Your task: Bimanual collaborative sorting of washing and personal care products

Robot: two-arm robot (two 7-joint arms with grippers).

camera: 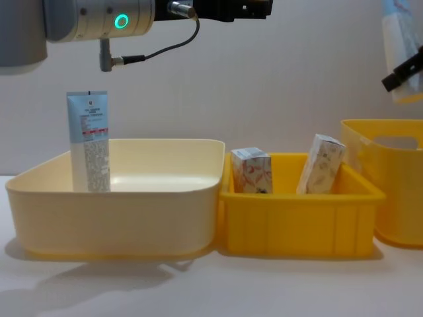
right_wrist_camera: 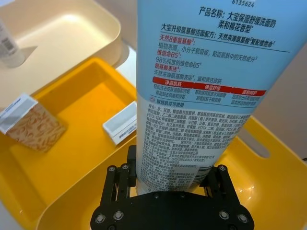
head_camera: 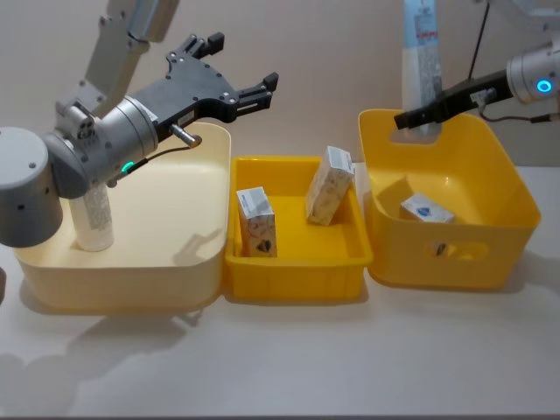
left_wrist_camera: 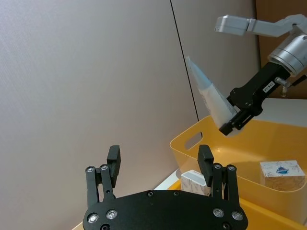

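1. In the cream bin [head_camera: 188, 254] at my far left, one light-blue tube [camera: 89, 140] stands upright near the left wall.
2. My left claw [head_camera: 236, 74] hovers above that bin, fingers spread wide apart and holding nothing.
3. The low yellow tray [head_camera: 297, 262] in the middle holds two floral cartons: one carton [head_camera: 256, 222] upright at the left, the other carton [head_camera: 330, 185] leaning toward the right.
4. The deep yellow bin [head_camera: 490, 227] on the right has a small white carton [head_camera: 426, 210] lying inside.
5. My right claw [head_camera: 418, 118] grips a second tube [right_wrist_camera: 201, 91] near its lower end, held upright above that deep bin.
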